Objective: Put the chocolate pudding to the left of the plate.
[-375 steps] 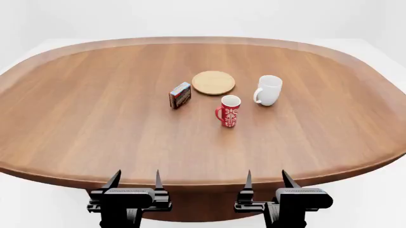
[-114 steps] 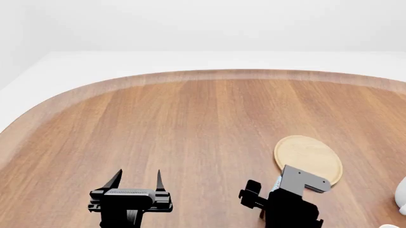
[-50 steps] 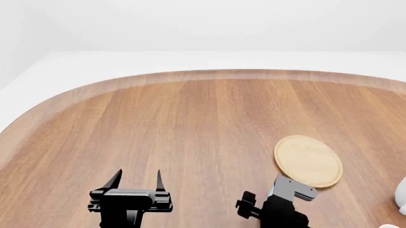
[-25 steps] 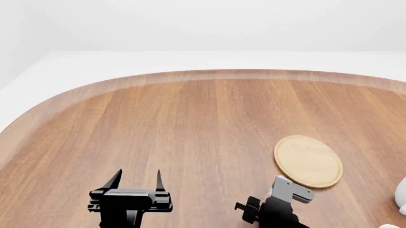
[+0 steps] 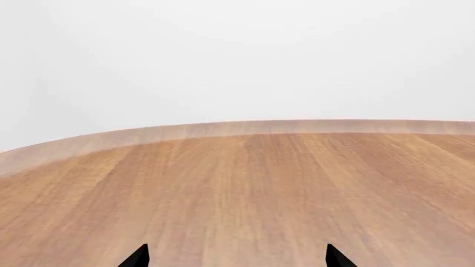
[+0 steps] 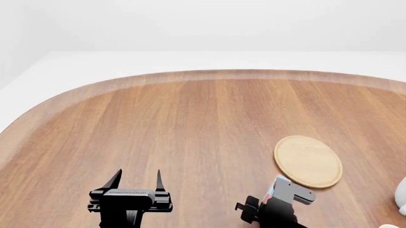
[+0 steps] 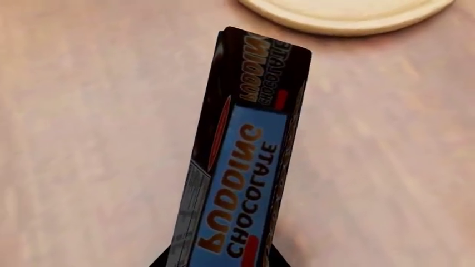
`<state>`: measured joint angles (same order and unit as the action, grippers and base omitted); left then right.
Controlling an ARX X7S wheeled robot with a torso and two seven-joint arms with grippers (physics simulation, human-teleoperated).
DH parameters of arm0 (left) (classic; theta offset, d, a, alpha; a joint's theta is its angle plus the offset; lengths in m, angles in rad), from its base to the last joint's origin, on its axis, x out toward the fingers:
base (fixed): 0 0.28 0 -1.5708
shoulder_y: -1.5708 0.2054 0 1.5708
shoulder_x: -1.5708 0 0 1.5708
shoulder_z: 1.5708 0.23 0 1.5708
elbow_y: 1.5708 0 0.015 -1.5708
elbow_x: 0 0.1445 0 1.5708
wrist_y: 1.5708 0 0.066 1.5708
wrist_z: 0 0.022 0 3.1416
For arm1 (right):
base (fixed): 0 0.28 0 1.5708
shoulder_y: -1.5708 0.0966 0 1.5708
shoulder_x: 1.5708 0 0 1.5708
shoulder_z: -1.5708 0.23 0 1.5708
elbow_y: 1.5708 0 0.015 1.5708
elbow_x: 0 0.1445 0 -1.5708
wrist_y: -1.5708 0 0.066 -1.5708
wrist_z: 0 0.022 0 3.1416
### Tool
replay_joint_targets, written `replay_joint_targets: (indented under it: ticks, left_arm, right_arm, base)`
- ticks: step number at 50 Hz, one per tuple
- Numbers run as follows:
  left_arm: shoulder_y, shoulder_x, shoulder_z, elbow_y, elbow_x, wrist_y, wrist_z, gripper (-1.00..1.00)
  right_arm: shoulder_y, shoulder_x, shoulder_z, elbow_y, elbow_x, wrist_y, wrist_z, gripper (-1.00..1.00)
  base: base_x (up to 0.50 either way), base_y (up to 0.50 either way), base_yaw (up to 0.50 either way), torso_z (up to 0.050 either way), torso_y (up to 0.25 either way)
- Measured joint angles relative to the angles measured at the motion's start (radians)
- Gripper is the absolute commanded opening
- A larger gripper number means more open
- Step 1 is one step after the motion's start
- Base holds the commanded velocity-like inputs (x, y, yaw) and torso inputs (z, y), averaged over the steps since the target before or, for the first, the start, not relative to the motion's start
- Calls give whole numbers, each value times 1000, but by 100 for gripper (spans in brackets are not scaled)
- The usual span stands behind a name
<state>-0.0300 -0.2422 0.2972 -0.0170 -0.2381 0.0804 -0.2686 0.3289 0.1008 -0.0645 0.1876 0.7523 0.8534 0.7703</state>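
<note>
The chocolate pudding carton [image 7: 241, 161], dark brown with a blue printed face, fills the right wrist view, held between the black jaws of my right gripper [image 7: 215, 261]. In the head view the gripper [image 6: 279, 202] holds the carton [image 6: 290, 191] just in front of the near-left rim of the plate [image 6: 308, 160], a round light tan wooden disc. The plate's edge [image 7: 349, 14] shows beyond the carton's far end. I cannot tell if the carton touches the table. My left gripper [image 6: 135, 179] is open and empty over bare table at the lower left; its tips [image 5: 137, 257] show far apart.
The wooden table [image 6: 190, 123] has a raised rounded rim [image 6: 209, 74]. A white mug's edge [image 6: 401, 194] shows at the right border of the head view. The red patterned mug is out of view.
My right gripper with the carton has drawn back toward me and lower over the last seconds, from overlapping the plate's near-left rim to just in front of it. The left arm has not moved.
</note>
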Motion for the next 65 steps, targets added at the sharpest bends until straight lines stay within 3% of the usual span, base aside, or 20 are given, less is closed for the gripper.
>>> replay_joint_targets:
  ticks: [19,34,48,55,65]
  left_arm:
    - [-1,-15,5,30,-26,-37,-4,100]
    - [-60,-82,9,237,-105,-311,-39,100]
    - [-327,-98,1,263,-230,-692,-49,100]
    - [-510,-69,-7,108,-276,-807,-10,100]
    - [-741,-17,7,-178,-288,-863,64,100]
  right_arm:
    - [-57,72,-55,-279,62,110,60,-100]
    - [26,154,-130,-387,103,245,42,-100]
    - [225,181,-178,-285,125,353,-8,-100]
    - [358,173,-232,-158,100,369,-65,-100]
    - [581,128,-362,150,21,321,-228,-100]
  base:
    - [0,0,0,0,0]
    - [0,0,0,0,0]
    - [0,0,0,0,0]
    - [0,0,0,0,0]
    - [0,0,0,0,0]
